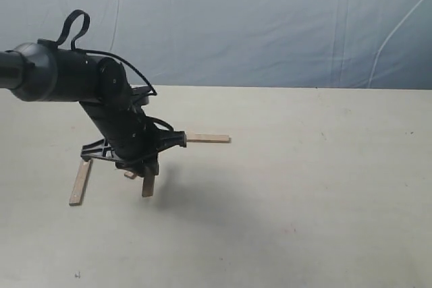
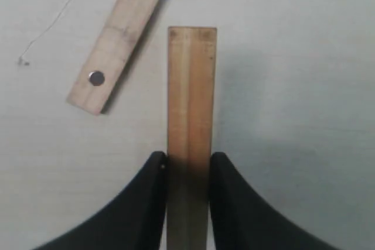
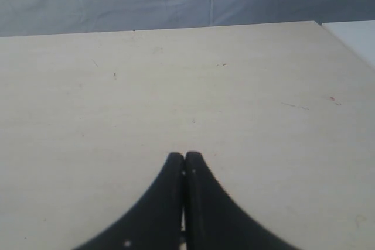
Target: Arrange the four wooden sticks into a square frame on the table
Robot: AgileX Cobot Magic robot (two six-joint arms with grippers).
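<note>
My left pincer point(image 2: 187, 162) clamps one wooden stick point(image 2: 192, 86) by its edges. A holed stick point(image 2: 117, 39) lies just beside on the surface point(image 2: 304, 57). My right pincer point(image 3: 185, 157): closed, empty.

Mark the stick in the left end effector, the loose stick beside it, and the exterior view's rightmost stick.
Held stick point(image 2: 191, 92): left wrist view, bare face.
Loose stick point(image 2: 122, 30): left wrist view, above its dot.
Rightmost stick point(image 1: 208, 138): exterior view, middle.

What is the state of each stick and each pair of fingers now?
Left fingers: closed on one stick.
Right fingers: closed, empty.
Held stick: clamped between the left fingers.
Stick with a dot: lying flat, free.
Left stick: lying flat, free.
Right stick: lying flat, free.
</note>
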